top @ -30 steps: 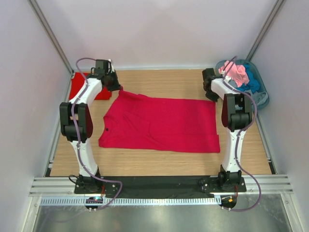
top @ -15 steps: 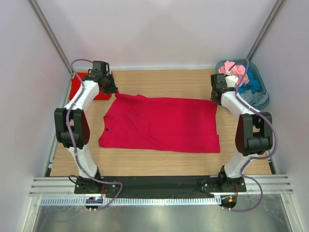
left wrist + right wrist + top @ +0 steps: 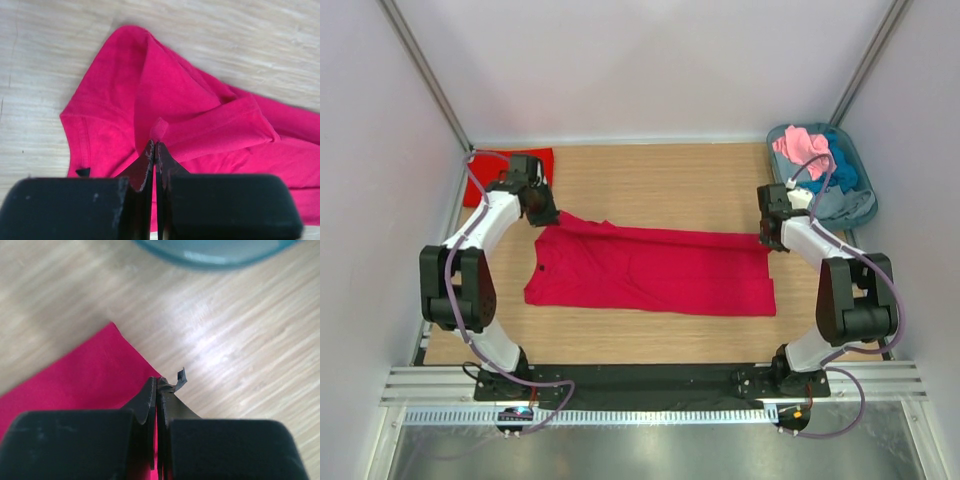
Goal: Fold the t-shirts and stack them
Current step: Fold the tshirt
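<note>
1. Clenched shut, the left fingers (image 3: 150, 157), tips pressed together on a small pinch of the crimson t-shirt (image 3: 200, 115) at its far left corner, by shoulder and sleeve. A nub of cloth stands up between the tips.
2. Clenched as well, the right fingers (image 3: 151, 395), biting the far right hem corner with a sliver of red showing between them. A thin hold, judged easy to lose under a sharp tug.
3. Between the two grips, the far edge gathered into soft folds near the left hold. The rest lies flat across the middle of the counter (image 3: 660, 180), collar to the left, hem to the right.
4. Handling, as judged: light, limp and soft throughout, with no stiffness to carry a shape. Likely to sag between two holds and drag slightly on the wood. Not fragile, but quick to wrinkle or double over on itself.
5. Best taken at corners, hems and seams, where doubled cloth gives the fingers more to bite. Both ends to be moved together and level, keeping the edge straight.
6. Farther out: a scarlet t-shirt (image 3: 532, 158) lying flat at the far left corner. At the far right, a tub (image 3: 869, 192) holding a pink t-shirt (image 3: 805, 148), a blue t-shirt (image 3: 842, 165) and a grey t-shirt (image 3: 840, 205), all bunched and not yet folded.
</note>
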You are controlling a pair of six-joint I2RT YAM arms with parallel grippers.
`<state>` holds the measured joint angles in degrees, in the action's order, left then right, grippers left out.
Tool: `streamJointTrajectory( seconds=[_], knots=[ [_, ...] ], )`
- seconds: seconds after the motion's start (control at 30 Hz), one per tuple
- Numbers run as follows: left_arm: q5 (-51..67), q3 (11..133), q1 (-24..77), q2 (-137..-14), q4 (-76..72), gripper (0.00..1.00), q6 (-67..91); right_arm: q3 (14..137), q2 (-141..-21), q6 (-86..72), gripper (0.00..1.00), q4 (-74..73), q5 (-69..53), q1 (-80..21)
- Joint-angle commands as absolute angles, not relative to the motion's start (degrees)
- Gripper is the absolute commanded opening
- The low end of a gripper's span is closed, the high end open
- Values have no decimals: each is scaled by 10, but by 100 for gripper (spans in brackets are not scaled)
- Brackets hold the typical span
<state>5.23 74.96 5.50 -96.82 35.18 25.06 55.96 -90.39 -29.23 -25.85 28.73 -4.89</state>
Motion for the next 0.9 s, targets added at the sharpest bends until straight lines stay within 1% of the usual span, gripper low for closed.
streamJointTrajectory(
  seconds=[0.0,0.23,0.47,0.57,0.67,0.7,0.73,0.77,0.8,0.83,0.87],
  knots=[
    [52,737,52,-943,363,0,247,527,-864,-319,1,-286,292,-53],
    [38,731,52,-953,369,0,242,474,-822,-351,1,-307,288,-63],
    [25,707,52,-938,372,0,240,461,-804,-347,1,-317,280,-64],
    [20,695,51,-934,388,0,233,454,-805,-353,5,-325,279,-67],
    [27,673,52,-919,388,0,234,455,-799,-366,14,-337,275,-68],
    [26,670,51,-912,391,4,236,458,-796,-372,20,-346,273,-68],
    [26,667,51,-907,392,7,236,467,-794,-378,22,-366,268,-68],
    [27,666,52,-904,397,14,239,474,-790,-388,24,-377,263,-68],
    [26,672,52,-899,410,23,242,481,-788,-397,28,-393,267,-68],
    [19,677,52,-890,418,24,244,496,-786,-407,30,-429,272,-69],
    [-15,684,51,-885,429,27,256,504,-781,-417,33,-445,277,-69]
  ],
)
